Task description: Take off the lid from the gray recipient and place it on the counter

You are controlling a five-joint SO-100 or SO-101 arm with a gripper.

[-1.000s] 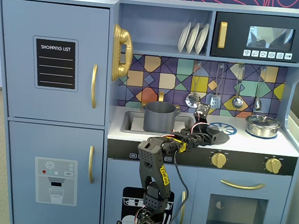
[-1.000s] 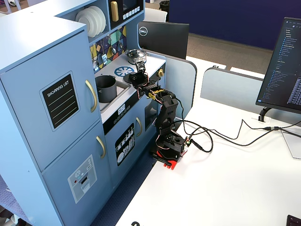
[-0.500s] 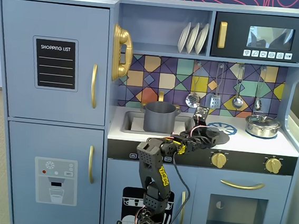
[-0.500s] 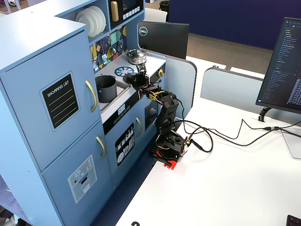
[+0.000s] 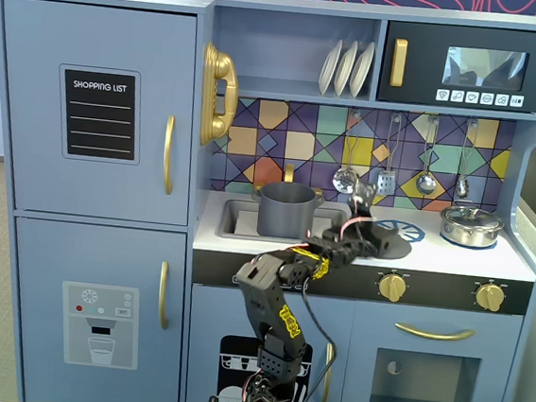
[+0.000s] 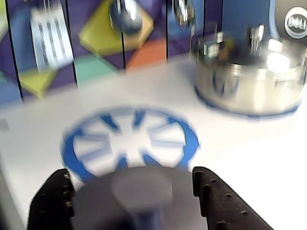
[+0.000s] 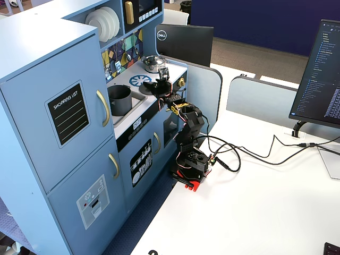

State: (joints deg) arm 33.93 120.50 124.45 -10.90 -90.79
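Pincer (image 6: 129, 191) open around the lid's knob, burner print (image 6: 129, 141) just ahead on the worktop (image 6: 230, 158), gray recipient (image 5: 286, 209) uncovered behind.

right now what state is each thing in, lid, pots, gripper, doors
gray pot: uncovered, standing upright in the sink
gray lid: off its pot, resting between the open gripper fingers on the counter
gripper: open around the lid's knob
silver pot: covered by its own lid, on the counter
fridge doors: closed
oven door: closed
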